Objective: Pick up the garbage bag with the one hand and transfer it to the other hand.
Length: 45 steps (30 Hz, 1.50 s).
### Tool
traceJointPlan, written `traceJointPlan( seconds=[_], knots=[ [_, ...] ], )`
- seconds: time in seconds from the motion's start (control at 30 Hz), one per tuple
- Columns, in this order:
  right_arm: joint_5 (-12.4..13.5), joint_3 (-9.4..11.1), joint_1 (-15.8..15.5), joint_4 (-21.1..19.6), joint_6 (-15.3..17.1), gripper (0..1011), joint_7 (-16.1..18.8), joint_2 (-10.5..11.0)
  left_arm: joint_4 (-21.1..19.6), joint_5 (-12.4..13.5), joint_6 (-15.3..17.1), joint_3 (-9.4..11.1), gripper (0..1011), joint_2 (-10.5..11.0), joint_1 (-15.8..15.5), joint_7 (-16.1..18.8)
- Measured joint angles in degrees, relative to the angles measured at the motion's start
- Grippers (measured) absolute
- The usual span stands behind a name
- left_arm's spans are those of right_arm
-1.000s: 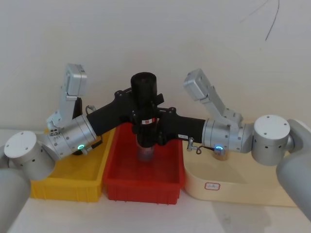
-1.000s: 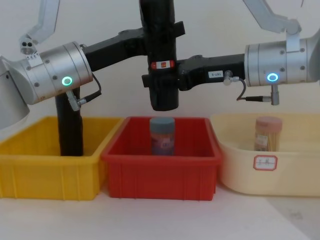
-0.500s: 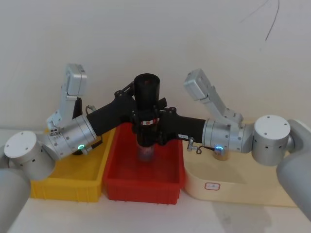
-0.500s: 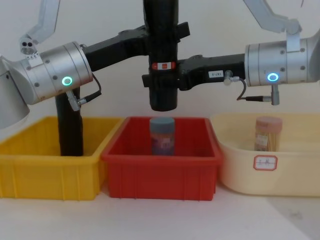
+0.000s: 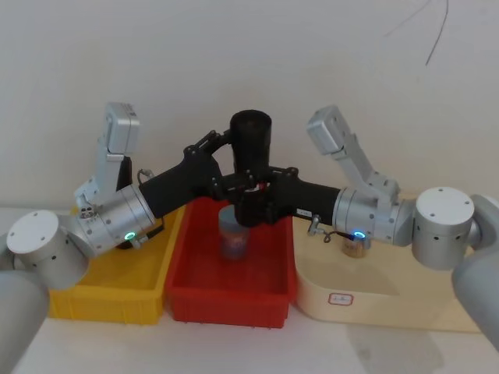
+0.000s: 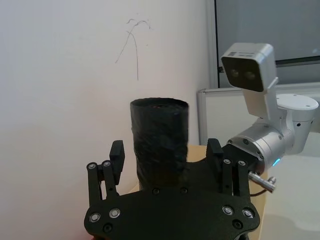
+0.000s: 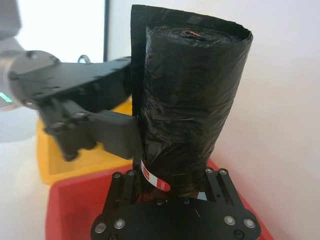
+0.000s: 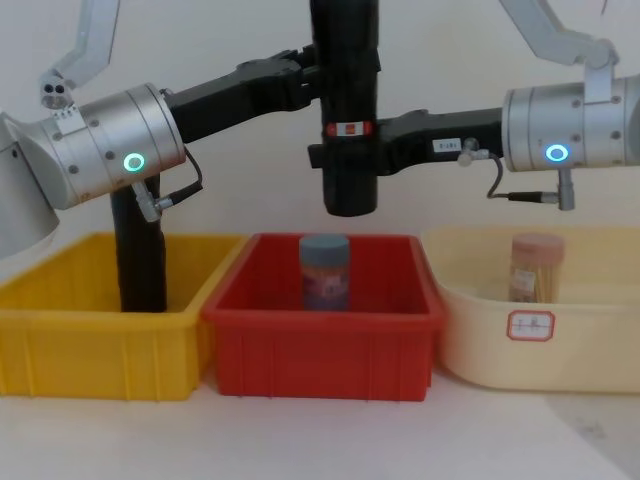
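While our right gripper (image 8: 345, 155) has its jaws clamped on the garbage bag (image 8: 346, 100) just below the red-and-white label band (image 8: 347, 129), our left gripper (image 8: 305, 80) sits with its jaws apart, one finger (image 6: 117, 155) on each side of the roll with gaps showing in the left wrist view. We see the roll upright in the air, above the red bin (image 8: 322, 350) and clear of it, its lower end hanging over a blue-lidded jar (image 8: 325, 272) that stands inside that bin. In the right wrist view the bag (image 7: 187, 95) rises out of our right gripper (image 7: 172, 187), with the left gripper (image 7: 92, 127) close at its side. From the head view the roll (image 5: 251, 152) stands between the two black forearms, which meet over the red bin (image 5: 230, 300). Outward from there, our left wrist shows a green ring (image 8: 132, 161) and our right wrist a blue ring (image 8: 557, 153). A second black roll (image 8: 140, 250) stands upright in the yellow bin (image 8: 100, 350) on our left. On our right, a pink-lidded jar (image 8: 537, 266) stands in the cream tub (image 8: 540, 340). All three containers sit side by side on the desk (image 8: 320, 440)
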Motion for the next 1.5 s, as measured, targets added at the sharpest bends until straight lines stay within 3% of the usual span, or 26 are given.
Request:
traceJointPlan(
  seconds=[0.3, 0.7, 0.93, 1.27, 1.5],
  knots=[
    [-0.1, 1.8, -0.6, -0.5, 3.2, 571, -4.3, 0.7, 0.0, 0.0, 0.0, 0.0, 1001, 0.0, 0.0, 0.0],
    [0.6, 6.0, -2.0, -2.0, 7.7, 571, -10.5, 3.1, 0.0, 0.0, 0.0, 0.0, 1001, 0.0, 0.0, 0.0],
    [1.8, 9.3, -5.0, -5.7, 10.4, 571, -14.3, 5.9, 0.0, 0.0, 0.0, 0.0, 1001, 0.0, 0.0, 0.0],
    [3.9, 15.7, -12.5, -15.5, 14.3, 571, -20.4, 11.2, 0.0, 0.0, 0.0, 0.0, 1001, 0.0, 0.0, 0.0],
    [4.4, 18.0, -15.2, -18.8, 16.0, 571, -22.6, 13.1, 0.0, 0.0, 0.0, 0.0, 1001, 0.0, 0.0, 0.0]
  ],
)
